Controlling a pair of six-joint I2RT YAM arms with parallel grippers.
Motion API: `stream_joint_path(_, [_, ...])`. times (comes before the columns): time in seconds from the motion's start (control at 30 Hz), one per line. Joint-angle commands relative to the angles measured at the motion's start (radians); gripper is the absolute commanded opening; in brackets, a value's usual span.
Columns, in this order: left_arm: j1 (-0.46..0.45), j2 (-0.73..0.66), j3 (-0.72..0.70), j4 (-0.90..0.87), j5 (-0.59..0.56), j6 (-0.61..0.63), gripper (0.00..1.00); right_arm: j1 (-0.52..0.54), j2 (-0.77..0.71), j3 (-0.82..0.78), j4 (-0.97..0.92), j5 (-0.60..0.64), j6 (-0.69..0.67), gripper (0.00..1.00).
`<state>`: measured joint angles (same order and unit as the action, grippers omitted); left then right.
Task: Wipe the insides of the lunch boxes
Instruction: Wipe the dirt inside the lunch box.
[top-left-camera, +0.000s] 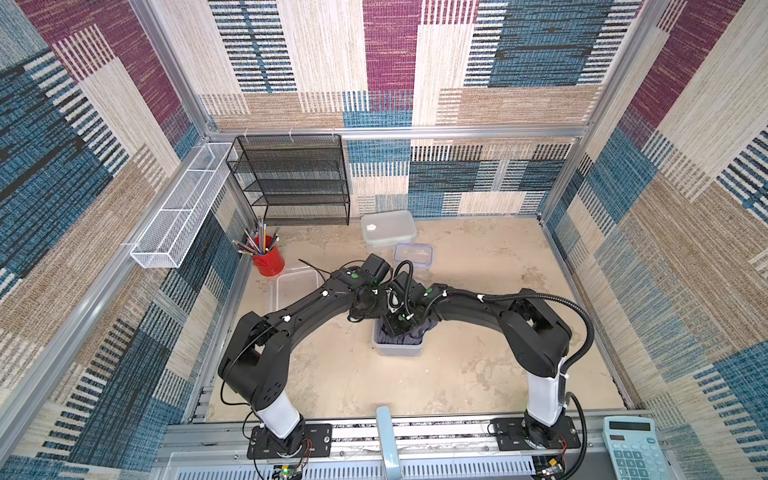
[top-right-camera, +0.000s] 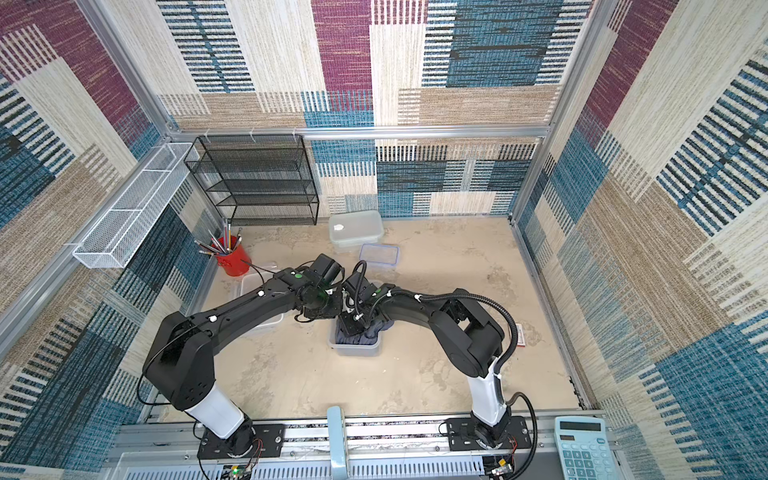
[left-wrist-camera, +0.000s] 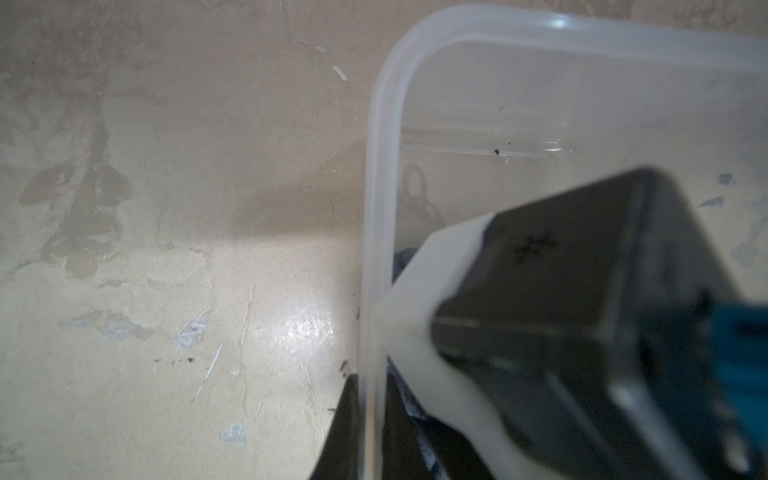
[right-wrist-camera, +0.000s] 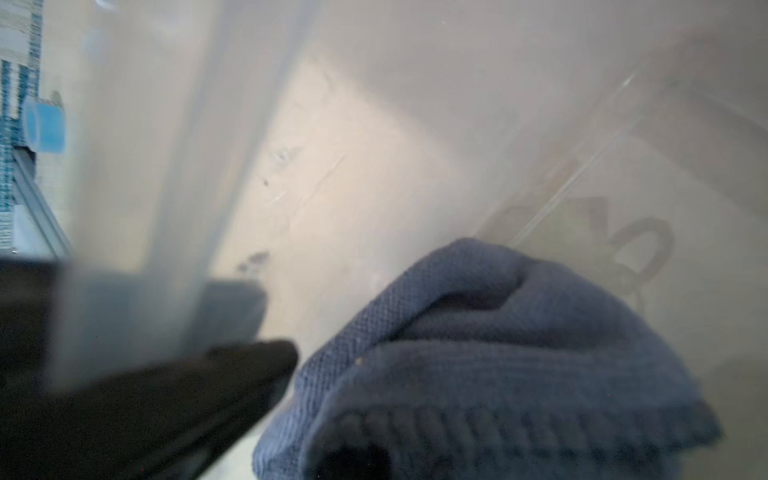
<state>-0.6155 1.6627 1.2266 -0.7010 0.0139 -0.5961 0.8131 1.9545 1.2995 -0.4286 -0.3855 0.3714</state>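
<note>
A translucent lunch box (top-left-camera: 400, 351) (top-right-camera: 358, 351) stands open at the table's middle, with a grey-blue cloth (top-left-camera: 405, 336) (right-wrist-camera: 478, 353) bunched inside it. My left gripper (left-wrist-camera: 370, 415) is shut on its rim (left-wrist-camera: 374, 232), one finger on each side of the wall. My right gripper (right-wrist-camera: 374, 457) is down inside the box, shut on the cloth, its fingertips buried in the folds. Its taped black body (left-wrist-camera: 561, 311) fills the lower right of the left wrist view. A larger open lunch box (top-left-camera: 297, 286) lies left under my left arm. A whitish lidded lunch box and a loose blue-rimmed (top-left-camera: 413, 254) lid sit behind.
A red cup of pencils (top-left-camera: 268, 257) stands at the left near the open tub. A black mesh shelf (top-left-camera: 291, 178) and a white wire basket (top-left-camera: 183, 208) line the back left. A calculator (top-left-camera: 631, 449) lies on the front rail at the right.
</note>
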Motion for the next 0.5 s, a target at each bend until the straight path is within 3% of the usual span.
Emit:
stream_joint_path(0.0, [-0.002,-0.009,-0.024,0.052,0.070,-0.047,0.00,-0.019,0.010,0.029,0.168,-0.051,0.110,0.00])
stream_joint_path(0.23, [-0.011,-0.027,-0.057,0.059,0.113,-0.053,0.00,-0.046,0.012,0.113,0.220,0.284,0.195,0.00])
stream_joint_path(0.47, [-0.021,-0.038,-0.088,0.059,0.123,-0.057,0.00,-0.052,0.026,0.176,0.233,0.550,0.163,0.00])
